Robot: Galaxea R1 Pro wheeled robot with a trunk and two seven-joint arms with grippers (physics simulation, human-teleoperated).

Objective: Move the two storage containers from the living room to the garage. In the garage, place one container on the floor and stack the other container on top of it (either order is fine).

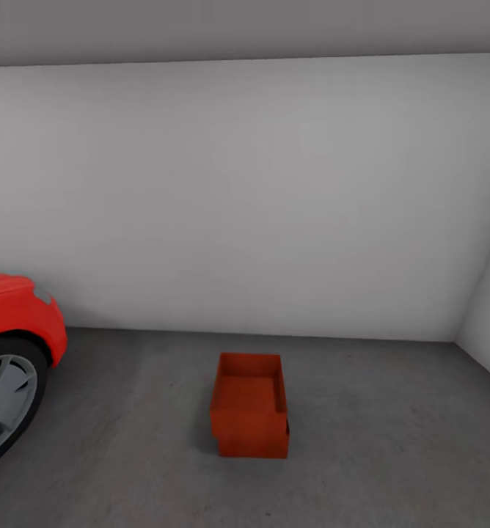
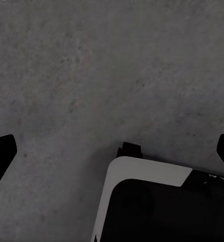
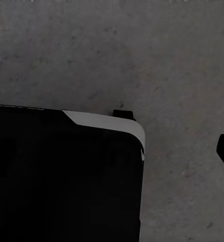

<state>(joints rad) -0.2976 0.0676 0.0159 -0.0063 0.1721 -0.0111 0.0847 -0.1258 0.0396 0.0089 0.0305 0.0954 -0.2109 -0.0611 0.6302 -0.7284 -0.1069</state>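
2 bins [image 1: 249,405] sit stacked on the garage floor [image 1: 392,455] near the car [image 1: 14,352]; we judge the task done. Left fingers [image 2: 1,156] apart; right, we cannot tell.

Rough matt concrete-like floor [image 1: 392,455], smooth matt orange-red containers [image 1: 249,414], glossy red car [image 1: 14,312], plain matt wall [image 1: 245,198]

the two storage containers [image 1: 249,407] were orange-red and plain, the lower one in darker shadow. the floor [image 1: 392,455] was dark grey with a mottled, concrete-like speckle. the wall [image 1: 260,191] was plain pale grey. the car [image 1: 14,323] was bright red, its wheel [image 1: 3,403] silver-grey inside a black tyre. the robot's base [image 2: 157,206] was black with a white edge
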